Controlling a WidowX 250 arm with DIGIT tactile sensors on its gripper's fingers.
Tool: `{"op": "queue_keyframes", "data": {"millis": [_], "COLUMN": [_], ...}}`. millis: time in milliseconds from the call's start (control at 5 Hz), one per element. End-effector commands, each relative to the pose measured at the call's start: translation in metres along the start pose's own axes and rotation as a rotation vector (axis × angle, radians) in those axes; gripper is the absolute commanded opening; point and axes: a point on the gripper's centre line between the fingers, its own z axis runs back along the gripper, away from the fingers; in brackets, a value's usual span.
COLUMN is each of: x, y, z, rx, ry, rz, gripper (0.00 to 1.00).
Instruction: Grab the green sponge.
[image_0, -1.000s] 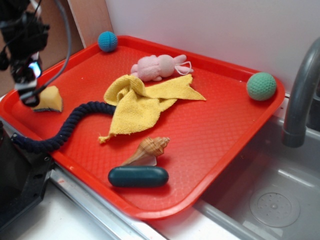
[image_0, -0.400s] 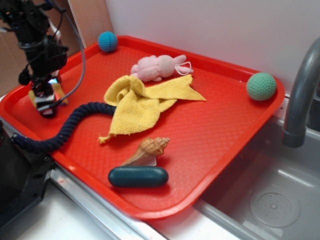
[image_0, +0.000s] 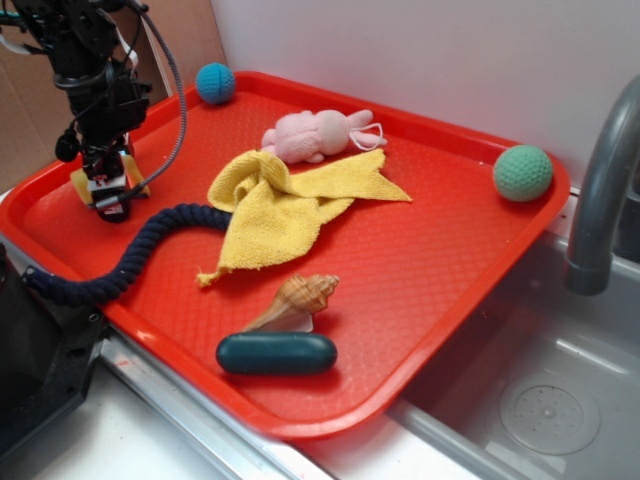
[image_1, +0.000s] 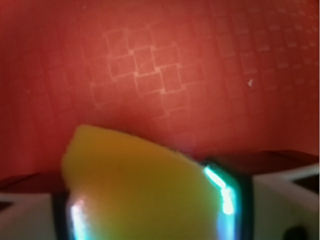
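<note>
The green sponge (image_0: 82, 186) is a small yellow foam wedge at the far left of the red tray (image_0: 420, 250). My gripper (image_0: 108, 195) points down over it and is shut on it. Yellow foam shows on both sides of the fingers. In the wrist view the sponge (image_1: 135, 175) fills the gap between the two fingers (image_1: 280, 200), close above the tray's gridded floor (image_1: 150, 75). I cannot tell whether the sponge touches the tray.
A dark blue rope (image_0: 130, 250) curls just right of the gripper. A yellow cloth (image_0: 280, 205), pink plush (image_0: 315, 133), shell (image_0: 295, 298), teal capsule (image_0: 277, 353), blue ball (image_0: 214, 83) and light-green ball (image_0: 522, 172) lie on the tray. A sink and faucet (image_0: 600, 190) stand at the right.
The gripper has moved from beside the sponge onto it and closed on it. Gripper and sponge have shifted slightly back and right together.
</note>
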Motion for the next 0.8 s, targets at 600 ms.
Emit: {"op": "queue_keyframes", "data": {"millis": [600], "x": [0.048], "y": [-0.029], "z": [0.173], "rx": [0.002], "ry": [-0.044], "rz": [0.5], "gripper": [0.0]}}
